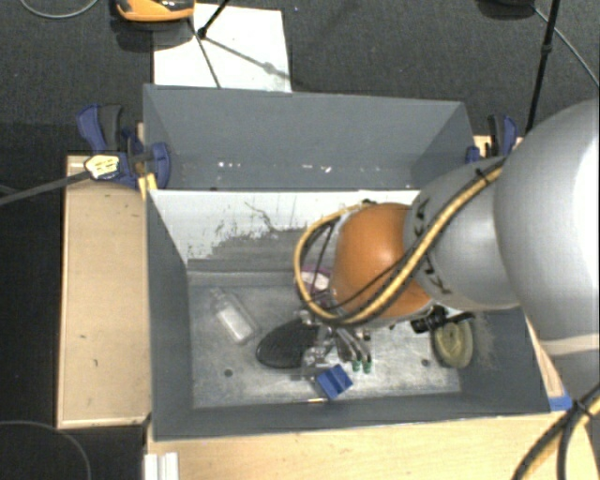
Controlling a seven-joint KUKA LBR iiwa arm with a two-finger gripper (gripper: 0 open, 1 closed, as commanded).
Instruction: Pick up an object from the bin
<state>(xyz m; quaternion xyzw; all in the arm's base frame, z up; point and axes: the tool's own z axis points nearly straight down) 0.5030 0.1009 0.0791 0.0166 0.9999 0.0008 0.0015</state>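
Grey bin holds one black oval disc, one clear bottle, one blue block and one olive wheel. The hand hangs low between disc and block; whether it is spread or pressed together, I cannot tell.

A clear plastic piece lies left in the bin, well apart from an olive disc by its right wall. Behind the bin a white sheet lies on the dark floor, an orange thing at its top-left corner.
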